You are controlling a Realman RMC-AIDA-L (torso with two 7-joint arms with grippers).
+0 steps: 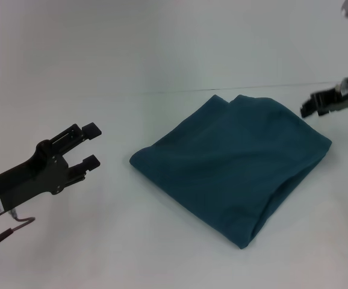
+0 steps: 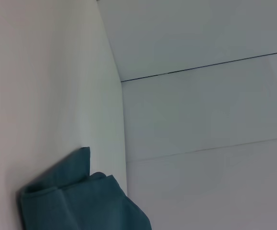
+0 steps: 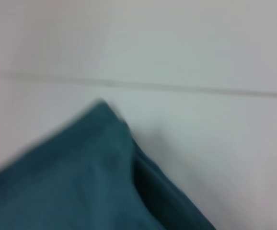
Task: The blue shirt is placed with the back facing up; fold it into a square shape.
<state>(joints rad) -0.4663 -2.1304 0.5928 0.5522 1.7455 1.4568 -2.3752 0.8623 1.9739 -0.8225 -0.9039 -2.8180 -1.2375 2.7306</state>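
Note:
The blue shirt [image 1: 234,162] lies on the white table folded into a rough square, turned like a diamond, plain teal cloth showing. A corner of it appears in the left wrist view [image 2: 76,201] and in the right wrist view [image 3: 81,172]. My left gripper [image 1: 91,144] hovers to the left of the shirt, open, with nothing between its fingers and a clear gap to the cloth. At the far right, my right gripper [image 1: 309,107] is raised beside the shirt's far right corner, apart from it.
The white table [image 1: 162,241] spreads around the shirt. A thin dark seam [image 1: 180,91] marks where it meets the back wall.

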